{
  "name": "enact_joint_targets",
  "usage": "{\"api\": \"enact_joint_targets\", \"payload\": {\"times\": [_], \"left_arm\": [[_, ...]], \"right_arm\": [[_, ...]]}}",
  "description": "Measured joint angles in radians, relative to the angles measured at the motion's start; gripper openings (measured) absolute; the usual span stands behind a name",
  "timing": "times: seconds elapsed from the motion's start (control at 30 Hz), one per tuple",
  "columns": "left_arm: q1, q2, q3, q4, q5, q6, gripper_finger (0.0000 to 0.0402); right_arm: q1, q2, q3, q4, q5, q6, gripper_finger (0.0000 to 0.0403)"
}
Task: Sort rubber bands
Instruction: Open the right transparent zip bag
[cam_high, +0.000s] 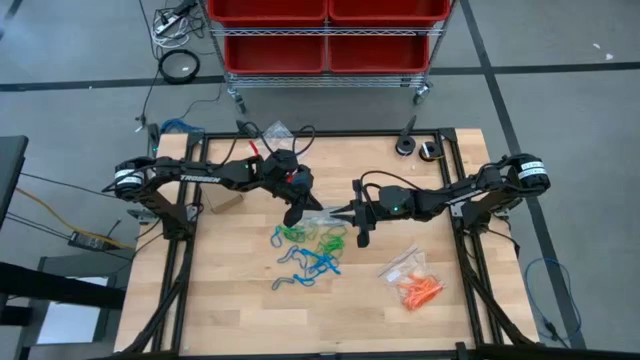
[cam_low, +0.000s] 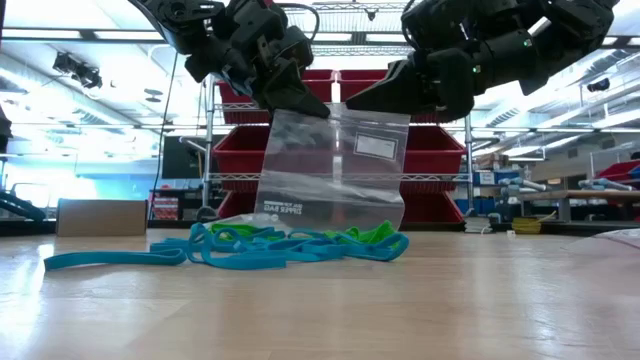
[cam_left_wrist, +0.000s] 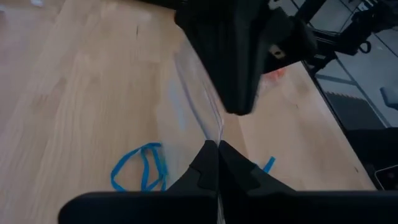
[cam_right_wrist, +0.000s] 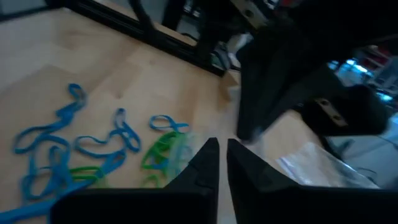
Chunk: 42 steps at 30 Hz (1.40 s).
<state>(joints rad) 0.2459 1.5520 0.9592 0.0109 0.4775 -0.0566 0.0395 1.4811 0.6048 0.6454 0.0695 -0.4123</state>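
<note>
Claws met above the middle of the counter. We saw the left claw closed on the top edge of a clear plastic bag, which hung upright below it. We saw the right claw just beside it at that same edge, fingers nearly together; whether it gripped the bag we could not tell. Blue and green rubber bands lay heaped on the counter directly beneath both claws. Orange bands lay well apart from both claws, off beyond the right one, with a second bag.
</note>
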Motion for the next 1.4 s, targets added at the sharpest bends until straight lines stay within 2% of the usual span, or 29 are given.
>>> {"api": "enact_joint_targets", "payload": {"times": [0.13, 0.3, 0.6, 0.77, 0.87, 1.17, 1.4], "left_arm": [[0.005, 0.000, 0.000, -0.027, -0.043, -0.006, 0.0003], [0.011, 0.000, 0.000, -0.056, -0.060, -0.008, 0.0003], [0.010, 0.000, 0.000, -0.052, -0.035, -0.022, 0.0002], [0.007, 0.000, 0.000, -0.103, -0.028, 0.005, 0.0002], [0.007, 0.000, 0.000, -0.109, -0.003, 0.021, 0.0002], [-0.014, 0.000, 0.000, -0.080, 0.010, 0.046, 0.0002], [-0.018, 0.000, 0.000, -0.065, -0.002, 0.055, 0.0002]], "right_arm": [[0.004, 0.000, 0.000, 0.001, -0.034, 0.008, 0.0056], [0.034, 0.000, 0.000, -0.002, 0.003, -0.001, 0.0087], [0.043, 0.000, 0.000, -0.049, 0.026, 0.016, 0.0085], [0.049, -0.031, 0.000, -0.096, 0.165, -0.005, 0.0086], [0.038, -0.049, 0.000, -0.118, 0.171, -0.007, 0.0093], [-0.002, -0.048, 0.000, -0.181, 0.100, 0.098, 0.0129], [-0.043, -0.047, 0.000, -0.192, -0.043, 0.205, 0.0157]]}}
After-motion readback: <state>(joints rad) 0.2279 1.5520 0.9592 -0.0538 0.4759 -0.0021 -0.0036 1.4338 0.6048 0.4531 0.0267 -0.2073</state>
